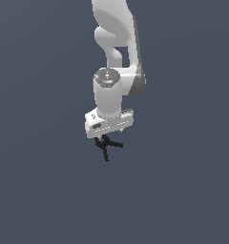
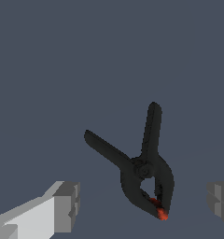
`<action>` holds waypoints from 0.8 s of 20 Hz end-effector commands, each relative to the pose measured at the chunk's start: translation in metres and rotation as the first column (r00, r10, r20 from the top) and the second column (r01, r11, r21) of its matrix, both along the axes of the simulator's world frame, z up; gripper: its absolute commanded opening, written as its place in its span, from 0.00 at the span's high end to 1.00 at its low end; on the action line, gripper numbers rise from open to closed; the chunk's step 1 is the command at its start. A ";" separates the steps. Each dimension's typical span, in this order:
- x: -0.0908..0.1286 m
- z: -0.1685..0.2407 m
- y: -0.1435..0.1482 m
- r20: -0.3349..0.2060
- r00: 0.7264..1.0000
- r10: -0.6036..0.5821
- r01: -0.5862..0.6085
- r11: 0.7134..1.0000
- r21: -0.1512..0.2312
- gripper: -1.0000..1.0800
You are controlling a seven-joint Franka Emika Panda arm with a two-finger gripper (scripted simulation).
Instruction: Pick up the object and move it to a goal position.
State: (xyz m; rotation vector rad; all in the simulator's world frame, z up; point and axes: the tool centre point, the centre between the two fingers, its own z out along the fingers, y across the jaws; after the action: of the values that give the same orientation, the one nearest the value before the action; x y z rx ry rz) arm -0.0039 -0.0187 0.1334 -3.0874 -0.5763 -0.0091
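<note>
The object (image 2: 144, 170) is a small black spring clamp with two thin splayed handles and a tiny red tip (image 2: 161, 214). It lies on the flat grey ground. In the wrist view it sits between my two grey fingertips (image 2: 67, 205), which stand wide apart and touch nothing. My gripper (image 2: 144, 205) is open and empty, with the clamp's jaw end nearer the second fingertip (image 2: 221, 200). In the exterior view the white hand (image 1: 109, 125) hangs straight down over the clamp (image 1: 107, 145), whose black legs show just below it.
The white arm (image 1: 119, 43) comes down from the top of the exterior view. Plain dark grey ground (image 1: 40, 190) lies all around. No goal marker shows.
</note>
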 end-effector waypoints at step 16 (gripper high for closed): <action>-0.012 -0.057 -0.028 -0.005 0.937 0.349 -0.349 0.937 -0.003 0.04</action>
State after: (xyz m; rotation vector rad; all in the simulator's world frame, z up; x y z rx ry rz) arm -0.0148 -0.0451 0.0788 -2.9496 -1.0842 0.0005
